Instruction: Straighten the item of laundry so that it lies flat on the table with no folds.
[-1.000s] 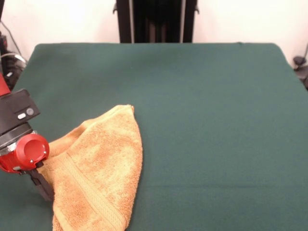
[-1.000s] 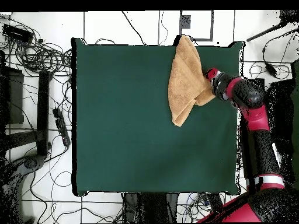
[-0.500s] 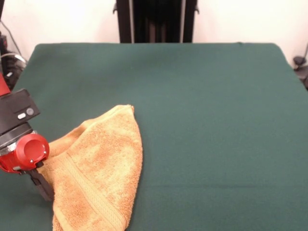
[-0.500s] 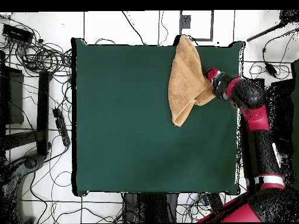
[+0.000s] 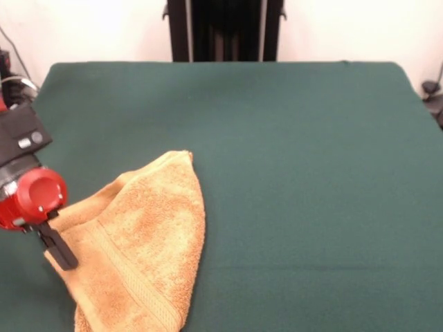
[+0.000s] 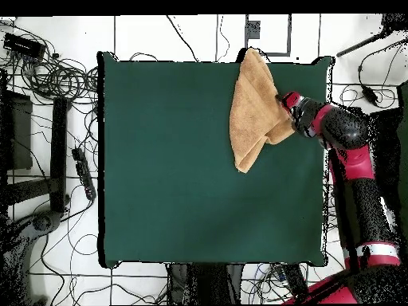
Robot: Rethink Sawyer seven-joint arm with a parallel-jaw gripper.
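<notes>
The item of laundry (image 5: 145, 242) is an orange-yellow terry towel, folded over on itself at the near left of the green table (image 5: 291, 152), with a woven band running along its lower part. My gripper (image 5: 61, 257) is at the towel's left edge, shut on the cloth, and that edge is pulled up toward it. Only one black finger (image 5: 57, 247) shows below the red wrist. In the overhead view the towel (image 6: 253, 107) lies at the table's top right, its tip over the table's edge, with the gripper (image 6: 283, 105) at its right side.
The table's (image 6: 175, 159) side edge runs close beside the arm (image 6: 351, 151). Cables (image 6: 56, 80) and stands lie on the floor around the table. A dark pedestal (image 5: 223, 29) stands behind the far edge.
The gripper has risen a little, and the towel's left edge has lifted with it. The rest of the towel has stayed put.
</notes>
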